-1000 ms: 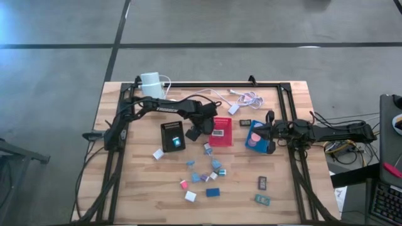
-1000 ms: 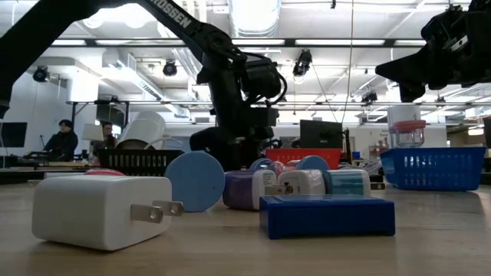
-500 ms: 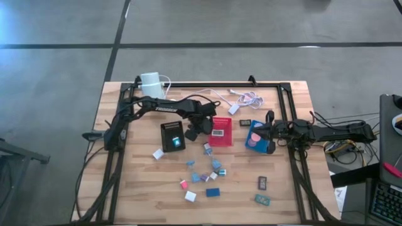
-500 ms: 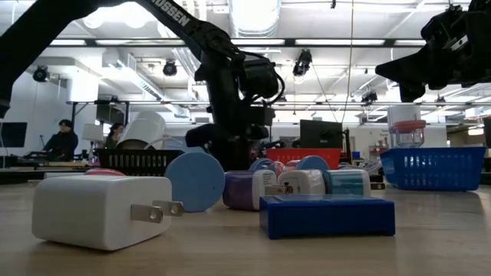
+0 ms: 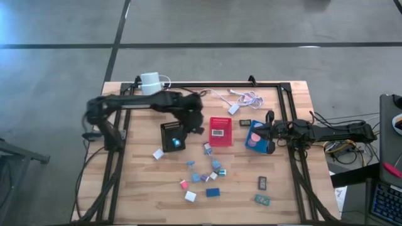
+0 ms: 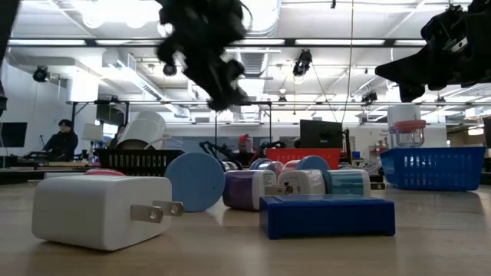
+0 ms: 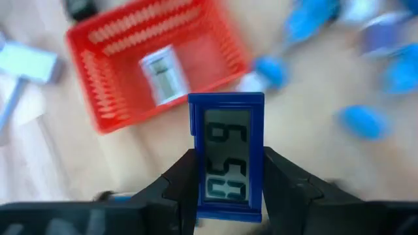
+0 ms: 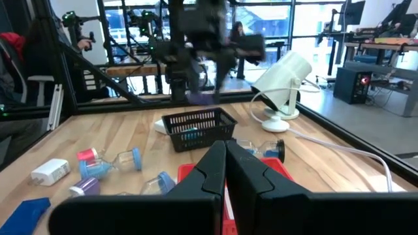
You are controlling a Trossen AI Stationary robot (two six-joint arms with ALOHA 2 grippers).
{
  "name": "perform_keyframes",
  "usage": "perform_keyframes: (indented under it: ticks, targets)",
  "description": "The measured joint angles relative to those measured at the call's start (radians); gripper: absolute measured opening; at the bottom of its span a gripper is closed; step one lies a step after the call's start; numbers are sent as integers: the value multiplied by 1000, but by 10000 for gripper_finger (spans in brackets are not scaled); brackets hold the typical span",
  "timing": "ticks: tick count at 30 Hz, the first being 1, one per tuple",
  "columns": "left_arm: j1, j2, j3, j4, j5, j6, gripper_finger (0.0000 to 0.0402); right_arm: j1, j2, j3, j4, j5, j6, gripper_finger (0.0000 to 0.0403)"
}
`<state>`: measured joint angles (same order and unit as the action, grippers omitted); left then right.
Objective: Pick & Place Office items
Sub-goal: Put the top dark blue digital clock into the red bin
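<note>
Left wrist view: blue clock is pinched by left gripper, red tray just ahead; carry step, release into a tray judged next; right gripper pressed together

Small office pieces lined up on the bench, seen from bench height.

A white plug block lies nearest at the left, prongs pointing right, with a blue box lying flat to its right. Behind them stand a blue disc on edge, a purple piece and a white one. Farther back sit a black tray, a red tray and a blue tray. A dark, blurred left tool hangs above; the right tool hangs over the blue tray.
</note>
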<state>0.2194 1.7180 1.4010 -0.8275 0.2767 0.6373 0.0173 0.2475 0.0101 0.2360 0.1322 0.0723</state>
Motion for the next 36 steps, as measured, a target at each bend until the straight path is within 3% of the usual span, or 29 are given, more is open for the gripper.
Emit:
perform_keyframes:
  ticks: [5, 12, 19, 26, 36]
  targets:
    - [-6, -264, -199, 128, 69, -81, 134, 0, 3, 0, 1, 0, -1, 8]
    - [-6, -634, -563, 573, 71, -308, 134, 0, 4, 0, 9, 5, -1, 8]
    - [-6, -918, -862, 866, 51, -517, 134, 0, 4, 0, 14, 27, 3, 8]
    - [-6, -1109, -1070, 995, 23, -592, 134, 0, 4, 0, 15, 27, 6, 8]
    - [-6, -1226, -1221, 1106, 11, -608, 134, 0, 4, 0, 15, 27, 6, 8]
